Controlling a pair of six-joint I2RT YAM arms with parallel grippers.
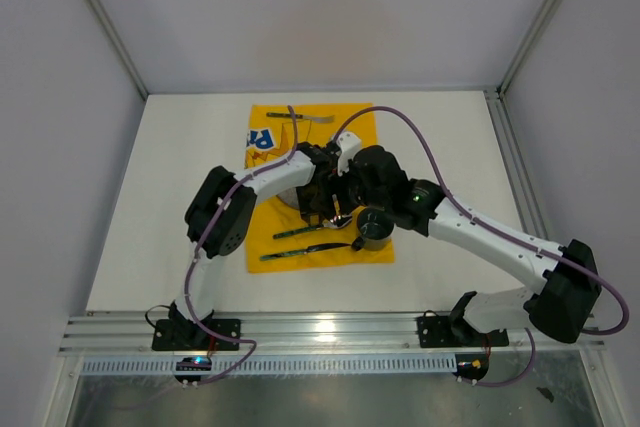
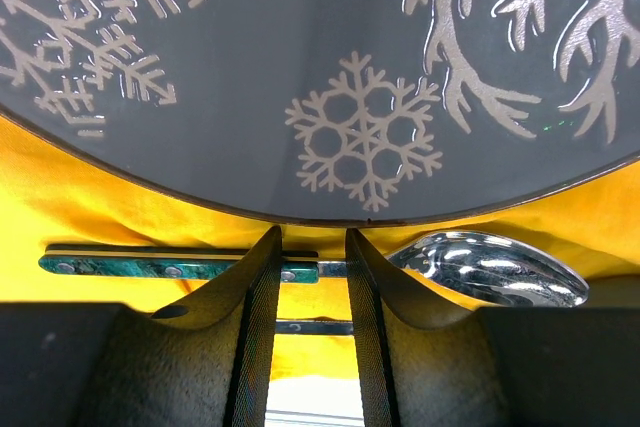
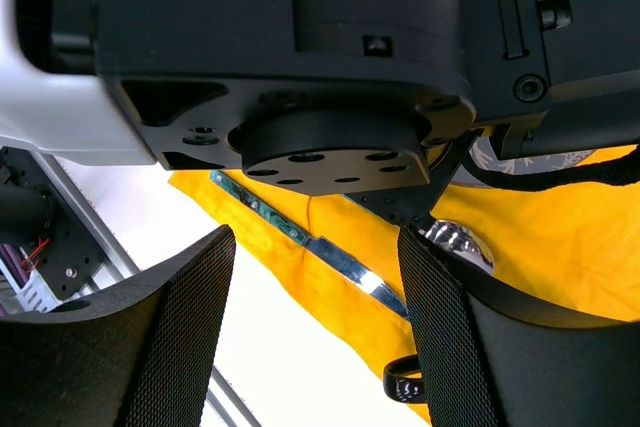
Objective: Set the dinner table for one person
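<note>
Dinner surface [image 1: 180, 247]: white, matte and rectangular, it fills the floor of the walled cell; its long axis appears to run left to right, parallel to the rail that carries both arm bases.
Yellow cloth [image 1: 370, 132]: lies mid-surface, long axis running near to far.
Plate [image 2: 250, 67]: dark with pale snowflakes, it rests on the cloth and is largely hidden under the arms from above.
Spoon [image 2: 480, 267]: green handle, lying crosswise just beside the plate's near rim.
Knife [image 3: 290, 232]: green-handled, on the cloth's near edge.
Cup [image 1: 375, 230]: dark, at the cloth's near right corner.
Left tool [image 2: 310, 237]: released, fingers a narrow gap apart above the spoon's neck, clamping nothing.
Right tool [image 3: 315, 237]: released, fingers spread wide over the cloth's middle, close behind the left wrist.
</note>
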